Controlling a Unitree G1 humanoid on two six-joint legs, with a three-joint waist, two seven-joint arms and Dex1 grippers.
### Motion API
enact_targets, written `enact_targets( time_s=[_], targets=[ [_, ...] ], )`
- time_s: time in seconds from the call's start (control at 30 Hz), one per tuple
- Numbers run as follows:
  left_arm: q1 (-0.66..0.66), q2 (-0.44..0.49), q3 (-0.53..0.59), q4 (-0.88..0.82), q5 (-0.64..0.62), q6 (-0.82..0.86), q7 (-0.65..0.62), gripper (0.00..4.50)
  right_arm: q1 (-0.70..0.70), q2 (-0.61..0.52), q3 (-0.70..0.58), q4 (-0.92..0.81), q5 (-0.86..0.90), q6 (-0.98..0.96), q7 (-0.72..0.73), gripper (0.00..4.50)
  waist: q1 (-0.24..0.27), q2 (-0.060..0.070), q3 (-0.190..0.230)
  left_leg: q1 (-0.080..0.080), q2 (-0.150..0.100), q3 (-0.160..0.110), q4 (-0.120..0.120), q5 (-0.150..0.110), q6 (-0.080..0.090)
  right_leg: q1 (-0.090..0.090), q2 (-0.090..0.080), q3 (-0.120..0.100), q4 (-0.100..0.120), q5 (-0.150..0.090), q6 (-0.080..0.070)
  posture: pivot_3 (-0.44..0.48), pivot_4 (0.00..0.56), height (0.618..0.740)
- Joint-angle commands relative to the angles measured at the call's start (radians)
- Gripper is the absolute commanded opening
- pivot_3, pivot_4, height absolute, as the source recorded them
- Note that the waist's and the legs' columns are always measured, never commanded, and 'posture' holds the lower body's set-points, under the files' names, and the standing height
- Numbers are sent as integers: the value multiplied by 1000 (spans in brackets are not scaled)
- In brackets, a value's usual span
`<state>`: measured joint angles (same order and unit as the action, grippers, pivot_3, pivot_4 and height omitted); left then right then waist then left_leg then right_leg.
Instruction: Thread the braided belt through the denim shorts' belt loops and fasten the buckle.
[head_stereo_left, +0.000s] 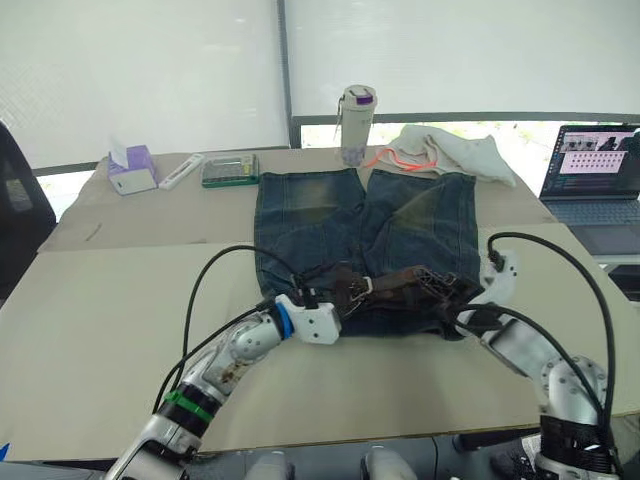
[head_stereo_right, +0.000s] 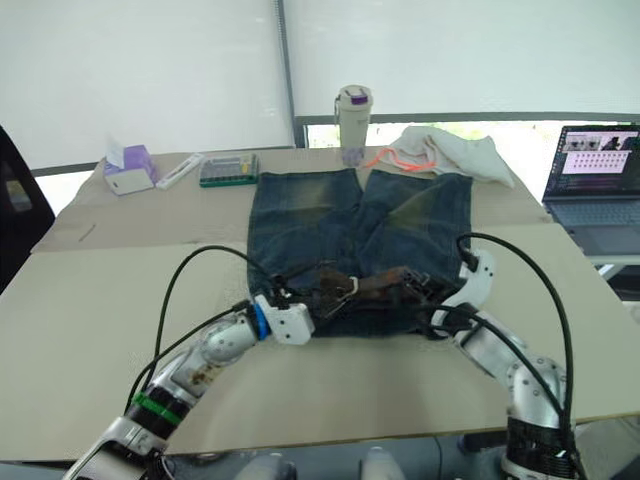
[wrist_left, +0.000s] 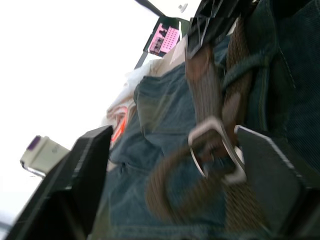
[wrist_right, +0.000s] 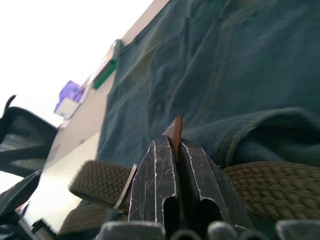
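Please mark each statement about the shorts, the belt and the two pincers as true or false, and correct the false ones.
1. The denim shorts lie flat on the table. True.
2. The right pincer is shut on the belt's brown tip. True.
3. The left pincer is shut on the buckle. False: its fingers stand apart, with the buckle between them.
4. The belt lies across the legs' hems. False: it lies at the waistband, near the robot.
5. A bottle stands beyond the shorts. True.
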<state>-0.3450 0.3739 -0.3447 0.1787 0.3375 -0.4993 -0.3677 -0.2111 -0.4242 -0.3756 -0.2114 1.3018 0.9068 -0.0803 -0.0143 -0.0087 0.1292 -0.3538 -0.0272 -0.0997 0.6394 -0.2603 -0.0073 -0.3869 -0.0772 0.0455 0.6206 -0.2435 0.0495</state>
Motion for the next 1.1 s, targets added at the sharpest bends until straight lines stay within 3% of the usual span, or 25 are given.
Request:
enact_targets(
  time_s=[0.03, 0.23, 0.37, 0.57, 0.8, 1.1],
  targets=[
    [45, -12, 77, -47, -139, 94, -32, 4459, 13, -63, -67, 8, 3, -4, 58, 0, 2, 0, 0, 0, 0, 0, 0, 0, 0, 0, 0, 0, 0, 0, 0, 0, 150, 740],
    [119, -17, 129, -98, -336, 270, -163, 4459, 60, -192, -125, 95, -102, -44, 177, 0, 8, 0, 0, -1, -1, 0, 1, 0, 0, 1, -1, 0, -2, 0, 0, 0, 150, 740],
    [155, 9, 99, -68, -304, 333, -211, 4459, 57, -237, -148, 122, -148, -52, 256, 0, 1, 1, 0, 0, 0, 1, 1, 0, 1, 1, 0, 0, -2, 0, 0, 0, 150, 740],
    [150, 11, 106, -45, -264, 374, -191, 4459, 90, -331, -145, 174, -312, -120, 416, 0, 8, 2, -1, 0, 0, 1, 1, -1, 1, 3, 0, 0, -4, 0, 0, 0, 150, 740],
    [165, 0, 165, -57, -298, 416, -146, 4459, 98, -353, -165, 190, -382, -153, 523, 0, 5, 4, -2, 0, 0, 1, 1, -1, 1, 4, 0, 0, -4, 0, 0, 0, 150, 740],
    [206, -19, 255, -127, -356, 526, -80, 4459, 72, -330, -191, 222, -448, -203, 532, 0, 2, 4, -2, 0, 1, 1, 1, -1, 1, 4, 0, 0, -4, 0, 0, 0, 150, 740]
  ],
)
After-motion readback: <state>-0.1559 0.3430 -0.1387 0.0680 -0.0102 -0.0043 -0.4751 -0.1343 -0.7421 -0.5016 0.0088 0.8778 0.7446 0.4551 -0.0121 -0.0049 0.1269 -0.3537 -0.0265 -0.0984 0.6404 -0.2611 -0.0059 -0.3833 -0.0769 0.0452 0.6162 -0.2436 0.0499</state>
